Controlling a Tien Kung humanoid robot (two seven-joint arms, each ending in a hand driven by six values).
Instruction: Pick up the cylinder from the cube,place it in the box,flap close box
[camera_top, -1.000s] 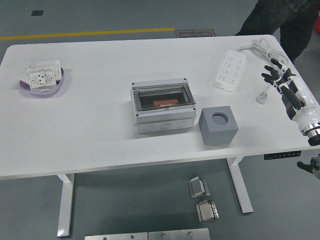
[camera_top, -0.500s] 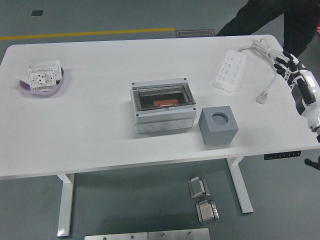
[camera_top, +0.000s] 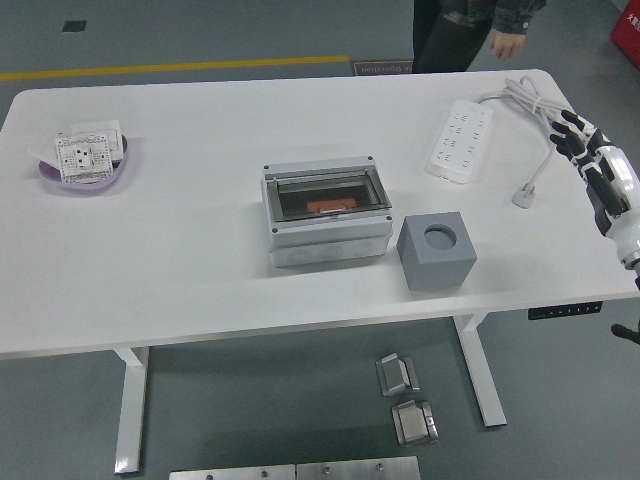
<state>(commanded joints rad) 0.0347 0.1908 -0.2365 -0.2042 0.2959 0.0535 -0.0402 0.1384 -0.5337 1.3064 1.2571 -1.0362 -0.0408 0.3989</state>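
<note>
A white power strip (camera_top: 460, 144) lies at two o'clock, its cord (camera_top: 527, 105) looping right to a plug (camera_top: 522, 197). At ten o'clock, a purple dish (camera_top: 90, 172) holds what looks like a wall socket (camera_top: 84, 155). A person (camera_top: 468, 28) stands at one o'clock.

A lab or workshop — grey floor (camera_top: 250, 30), yellow line (camera_top: 175, 67), metal plates (camera_top: 295, 470).

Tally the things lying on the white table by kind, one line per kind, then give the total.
Grey box: 1
Grey cube: 1
White power strip: 1
Purple dish: 1
White socket plate in the dish: 1
Total: 5
</note>
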